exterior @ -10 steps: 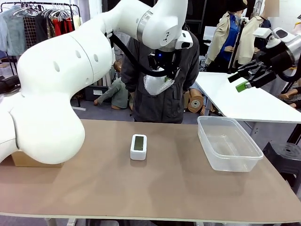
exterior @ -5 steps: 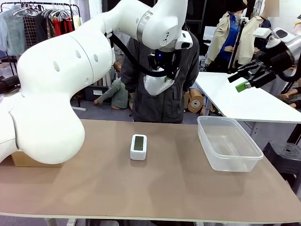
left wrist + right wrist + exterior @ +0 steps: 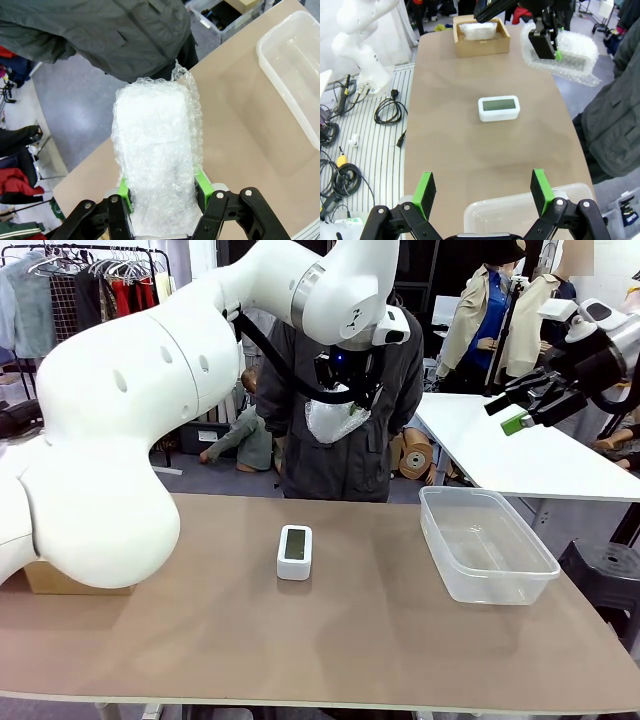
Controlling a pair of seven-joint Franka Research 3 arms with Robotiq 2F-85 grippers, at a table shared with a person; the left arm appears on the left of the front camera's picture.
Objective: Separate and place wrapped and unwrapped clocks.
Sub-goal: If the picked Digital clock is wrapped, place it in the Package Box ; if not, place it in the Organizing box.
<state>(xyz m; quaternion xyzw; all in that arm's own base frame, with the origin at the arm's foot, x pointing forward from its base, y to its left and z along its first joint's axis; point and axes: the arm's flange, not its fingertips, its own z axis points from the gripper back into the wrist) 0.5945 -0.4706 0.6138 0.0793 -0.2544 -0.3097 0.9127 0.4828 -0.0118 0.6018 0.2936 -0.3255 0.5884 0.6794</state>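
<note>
My left gripper (image 3: 340, 390) hangs high over the table's far edge, shut on a wrapped clock (image 3: 336, 420), a white bundle in bubble wrap. Its green pads (image 3: 125, 192) squeeze the bundle (image 3: 155, 160) from both sides. The unwrapped clock (image 3: 294, 551), white with a grey-green screen, lies flat at the table's middle. My right gripper (image 3: 525, 405) is raised at the far right, open and holding nothing. From its own camera the right gripper (image 3: 482, 190) looks down on the bare clock (image 3: 499, 108), the held bundle (image 3: 570, 52), and another wrapped clock (image 3: 477, 30) inside a cardboard box.
A clear plastic bin (image 3: 485, 540) stands on the table's right side. A cardboard box (image 3: 60, 580) sits at the left, mostly hidden behind my left arm. A person in a dark coat (image 3: 390, 440) stands at the far edge, just behind the held bundle.
</note>
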